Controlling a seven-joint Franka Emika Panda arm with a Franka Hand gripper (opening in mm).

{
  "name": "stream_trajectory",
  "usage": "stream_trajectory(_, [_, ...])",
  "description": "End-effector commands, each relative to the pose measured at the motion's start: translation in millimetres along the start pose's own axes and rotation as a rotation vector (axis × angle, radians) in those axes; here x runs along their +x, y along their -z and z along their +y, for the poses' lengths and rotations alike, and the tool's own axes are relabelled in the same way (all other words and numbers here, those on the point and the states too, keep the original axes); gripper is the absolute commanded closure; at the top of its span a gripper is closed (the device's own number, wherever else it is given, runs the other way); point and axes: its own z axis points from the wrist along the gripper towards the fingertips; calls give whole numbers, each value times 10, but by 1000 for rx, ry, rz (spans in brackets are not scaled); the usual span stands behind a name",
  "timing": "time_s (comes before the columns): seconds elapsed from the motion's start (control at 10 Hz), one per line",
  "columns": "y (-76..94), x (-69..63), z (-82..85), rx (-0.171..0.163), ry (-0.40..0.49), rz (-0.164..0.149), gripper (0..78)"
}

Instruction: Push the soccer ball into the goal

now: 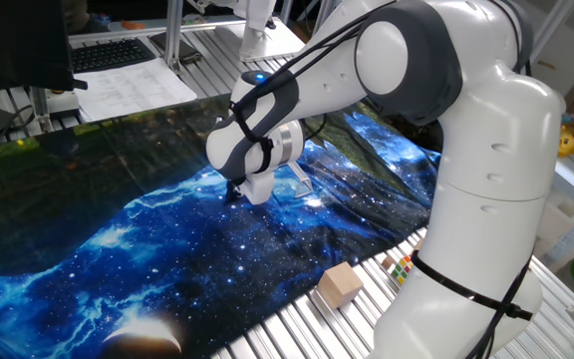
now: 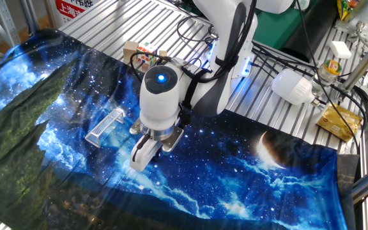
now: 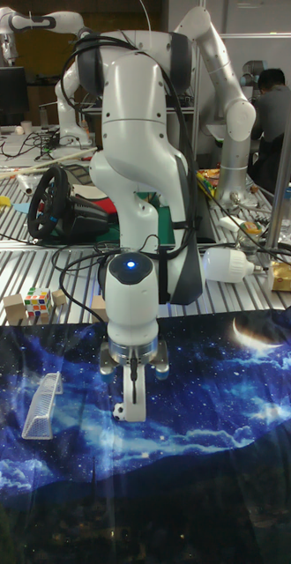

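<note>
My gripper (image 3: 133,407) points down at the blue galaxy cloth with its fingers pressed together and nothing between them. The soccer ball (image 3: 117,411), tiny and white with black patches, lies right against the left side of the fingertips in the tall fixed view. The goal (image 3: 41,404), a small whitish rod frame, stands further left on the cloth, a gap away from the ball. In the other fixed view the gripper (image 2: 139,157) hides the ball, and the goal (image 2: 105,126) lies to its upper left. In one fixed view the gripper (image 1: 237,191) partly covers the goal (image 1: 299,179).
A tan wooden block (image 3: 15,308) and a multicoloured puzzle cube (image 3: 38,303) sit on the metal slats beyond the cloth's far left edge. The robot's base and cables (image 2: 235,57) stand behind the gripper. A white bulb-shaped object (image 2: 294,87) lies on the slats to the right.
</note>
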Motion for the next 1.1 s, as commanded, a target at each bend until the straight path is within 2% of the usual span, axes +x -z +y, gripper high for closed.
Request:
stream_trajectory(0.1, [11,-2,11,7,-6,-11,776])
stream_trajectory(0.3, [9,-5,14,3,2,-38,776])
stream_trajectory(0.6, [41,-20,5,3,8,-55,776])
stream_trajectory(0.8, [93,-56,2,-7,-3,-34,776])
stream_trajectory(1.1, [76,-98,-32,-10,19,-36,776])
